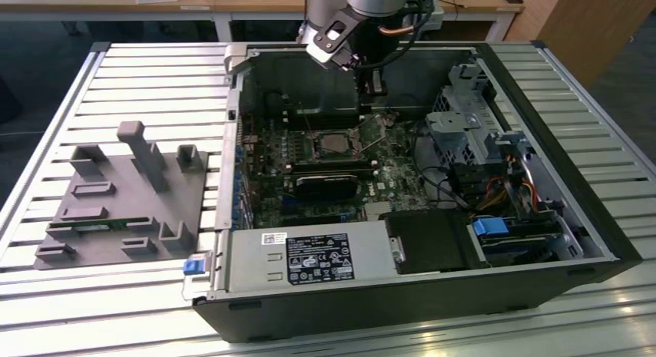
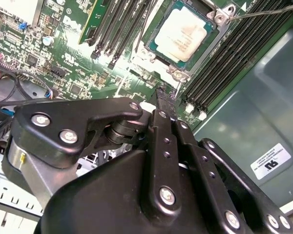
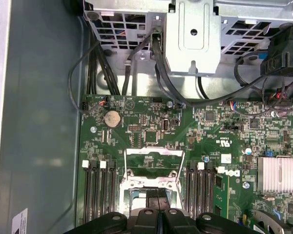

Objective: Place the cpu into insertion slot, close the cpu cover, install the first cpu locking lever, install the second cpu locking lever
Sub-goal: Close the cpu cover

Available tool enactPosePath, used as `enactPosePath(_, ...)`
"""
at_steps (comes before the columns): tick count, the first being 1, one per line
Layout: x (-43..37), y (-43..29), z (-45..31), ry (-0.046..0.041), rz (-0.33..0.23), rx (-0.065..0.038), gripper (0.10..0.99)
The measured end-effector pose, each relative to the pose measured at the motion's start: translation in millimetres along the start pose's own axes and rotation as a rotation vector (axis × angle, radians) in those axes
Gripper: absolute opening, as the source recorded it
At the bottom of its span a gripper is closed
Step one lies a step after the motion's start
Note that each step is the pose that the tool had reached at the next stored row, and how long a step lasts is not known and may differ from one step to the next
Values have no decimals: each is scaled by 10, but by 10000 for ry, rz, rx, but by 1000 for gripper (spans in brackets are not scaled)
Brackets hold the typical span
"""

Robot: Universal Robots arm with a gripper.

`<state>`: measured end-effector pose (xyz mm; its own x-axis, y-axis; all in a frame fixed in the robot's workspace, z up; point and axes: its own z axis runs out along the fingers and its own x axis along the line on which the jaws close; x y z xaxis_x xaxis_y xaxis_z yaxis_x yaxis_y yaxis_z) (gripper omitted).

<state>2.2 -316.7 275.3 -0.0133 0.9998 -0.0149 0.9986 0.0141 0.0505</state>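
The claw (image 2: 164,93), pinched shut on nothing, should, I judge, nudge the raised thin silvery frame plate (image 3: 155,150) evenly down over the seated dull-silver square chip (image 2: 183,31).

Grey parts fixture (image 1: 123,203), slatted table (image 1: 134,80), power supply (image 1: 256,265), coin battery (image 3: 111,118)

Your exterior view is evenly bright, with white glare streaking the slatted table (image 1: 113,295) along its near edge. The computer case (image 1: 410,303) is dimmer inside, shadowed under its far wall. The cpu (image 2: 183,34) lid washes out pale in the second wrist view, and the heatsink (image 3: 277,175) glares white in the first wrist view.
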Motion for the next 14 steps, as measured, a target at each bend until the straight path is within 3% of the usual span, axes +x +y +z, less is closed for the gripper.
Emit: enactPosePath(14,-1,79,4,0,0,0,106)
